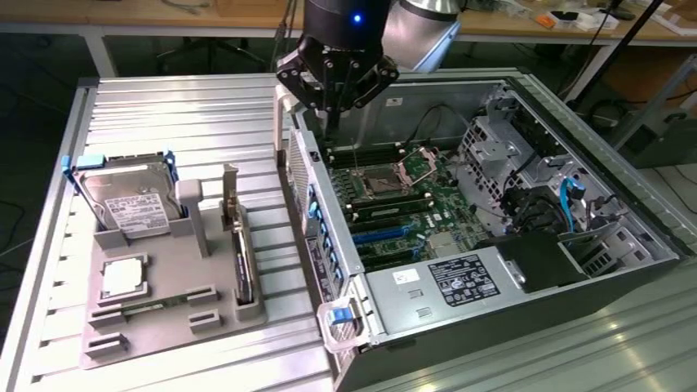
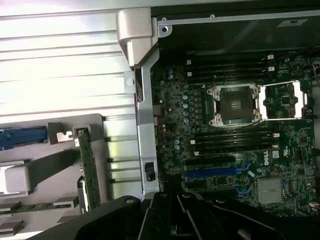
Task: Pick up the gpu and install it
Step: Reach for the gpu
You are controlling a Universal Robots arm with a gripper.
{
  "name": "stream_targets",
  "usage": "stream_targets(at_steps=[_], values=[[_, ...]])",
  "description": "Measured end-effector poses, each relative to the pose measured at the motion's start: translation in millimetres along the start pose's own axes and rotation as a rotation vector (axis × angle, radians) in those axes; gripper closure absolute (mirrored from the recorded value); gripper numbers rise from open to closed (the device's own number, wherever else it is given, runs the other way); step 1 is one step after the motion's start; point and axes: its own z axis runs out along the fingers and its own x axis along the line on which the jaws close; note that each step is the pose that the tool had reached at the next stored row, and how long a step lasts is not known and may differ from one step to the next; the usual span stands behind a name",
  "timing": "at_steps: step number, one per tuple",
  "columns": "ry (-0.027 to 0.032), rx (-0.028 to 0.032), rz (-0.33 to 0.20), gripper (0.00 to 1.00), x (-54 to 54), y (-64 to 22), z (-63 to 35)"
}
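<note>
Ribbed metal table (image 1: 163, 114) with an open PC case (image 1: 512, 327) on it. Nothing done yet imo: gpu (image 1: 241, 253) stands upright in the grey tray (image 1: 175, 282), while the claw (image 1: 330, 108) hovers over the case's edge, well apart from it. The claw's pressed together.

Black gripper (image 1: 333, 100), blue light (image 1: 357, 17); silver arm (image 1: 422, 31)

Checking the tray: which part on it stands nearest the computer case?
The gpu, upright on edge; the hard drive and CPU sit farther off.
</note>
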Motion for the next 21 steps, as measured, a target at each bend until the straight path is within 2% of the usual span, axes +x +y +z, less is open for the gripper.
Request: stream_targets(at_steps=[9,21], values=[[0.0,0.0,0.0,0.89,28.3,-9.6,-0.6],[0.0,0.0,0.0,0.89,55.3,-18.5,-1.1]])
